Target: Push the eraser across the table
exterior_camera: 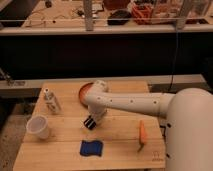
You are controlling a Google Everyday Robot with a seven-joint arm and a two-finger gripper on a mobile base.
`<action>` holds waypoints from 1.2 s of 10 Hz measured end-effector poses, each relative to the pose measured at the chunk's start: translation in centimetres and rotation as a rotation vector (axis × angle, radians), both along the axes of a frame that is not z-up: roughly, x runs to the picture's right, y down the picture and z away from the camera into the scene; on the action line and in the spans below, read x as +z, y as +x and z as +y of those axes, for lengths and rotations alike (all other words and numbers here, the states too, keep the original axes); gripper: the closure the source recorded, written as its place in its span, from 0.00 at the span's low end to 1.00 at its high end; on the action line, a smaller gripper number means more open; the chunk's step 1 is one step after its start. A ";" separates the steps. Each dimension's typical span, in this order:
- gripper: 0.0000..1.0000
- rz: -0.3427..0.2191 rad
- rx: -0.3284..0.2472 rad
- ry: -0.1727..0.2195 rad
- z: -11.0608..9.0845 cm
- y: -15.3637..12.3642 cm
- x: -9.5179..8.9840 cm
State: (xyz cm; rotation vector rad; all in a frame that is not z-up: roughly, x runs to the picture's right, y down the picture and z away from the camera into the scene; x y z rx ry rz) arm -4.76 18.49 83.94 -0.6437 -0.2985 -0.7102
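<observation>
- While the white arm reached in from the right side, the gripper (pixel 96 116) was low over the middle of the table (pixel 120 152), directly at the right long side of the eraser (pixel 89 122).
- It seemed to touch the eraser or almost touch it, but a small gap could not be excluded.
- Whether the jaws were apart or together, I cannot tell, because the wrist covered them.
- The eraser lay flat on the wood, a little left of the centre of the table, between the white cup (pixel 39 127) on the left and the orange carrot-like object (pixel 142 134) on the right.
- The blue pad (pixel 92 148) lay near it toward the front edge, and the orange bowl (pixel 85 93) was behind it, partly hidden by the arm.
- A small bottle (pixel 51 101) stood further to the left, well apart from the eraser.
- In my judgement the step in hand was the push itself, at its beginning or in the middle; much table remained free toward the front left.
- The long axis of the eraser ran diagonally, from the back right, past the gripper, to the front left.
- The next move probably called for a low, steady sweep to the left, across this axis.
- The contact should be kept central, otherwise the block could turn and slip aside toward the blue pad or the cup.
</observation>
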 end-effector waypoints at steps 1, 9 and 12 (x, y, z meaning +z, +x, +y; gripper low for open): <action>1.00 -0.005 -0.018 0.000 0.1 -0.2 0.0; 1.00 -0.042 -0.098 0.021 -0.1 -5.4 0.2; 1.00 -0.039 -0.081 0.025 -0.9 -6.1 0.7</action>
